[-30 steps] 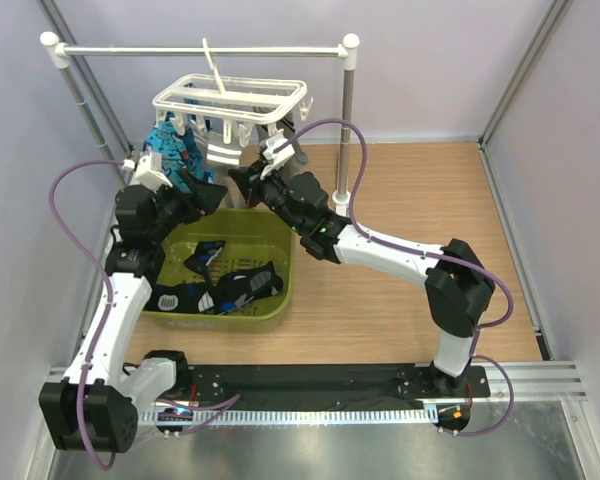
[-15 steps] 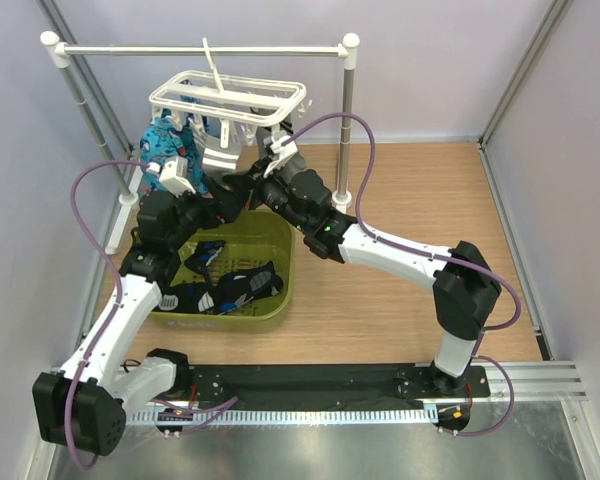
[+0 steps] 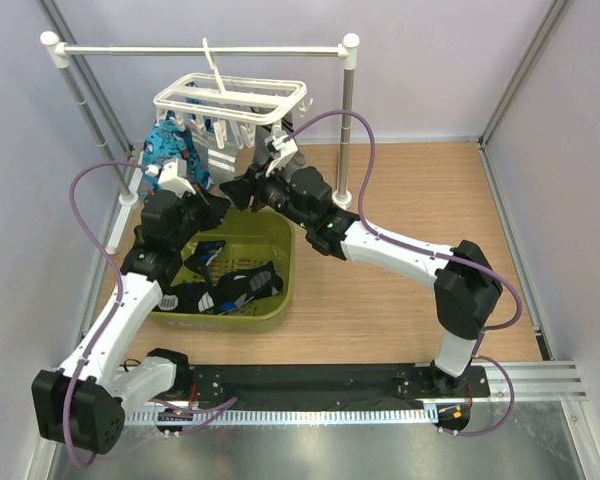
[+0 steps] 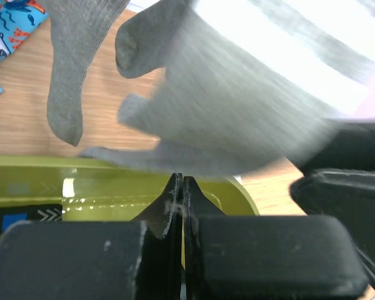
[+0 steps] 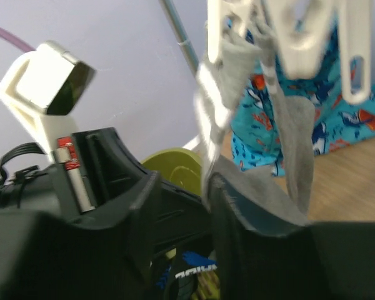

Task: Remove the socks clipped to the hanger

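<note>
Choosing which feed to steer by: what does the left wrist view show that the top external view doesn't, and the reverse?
Left wrist only: the left hand is shut with nothing between its fingers, its tips below a hanging grey sock. Top external only: the whole hanger hooked on its rail. Both: the grey sock, the green basket and the blue patterned fabric hanging at the left.

Overhead view bright, evenly lit, sharp; soft shadows on counter (image 3: 430, 190). Left wrist view: grey sock (image 4: 237, 106) smeared by motion blur, upper right blown out white. Right wrist view: clips (image 5: 300, 37) blurred, foreground soft.
</note>
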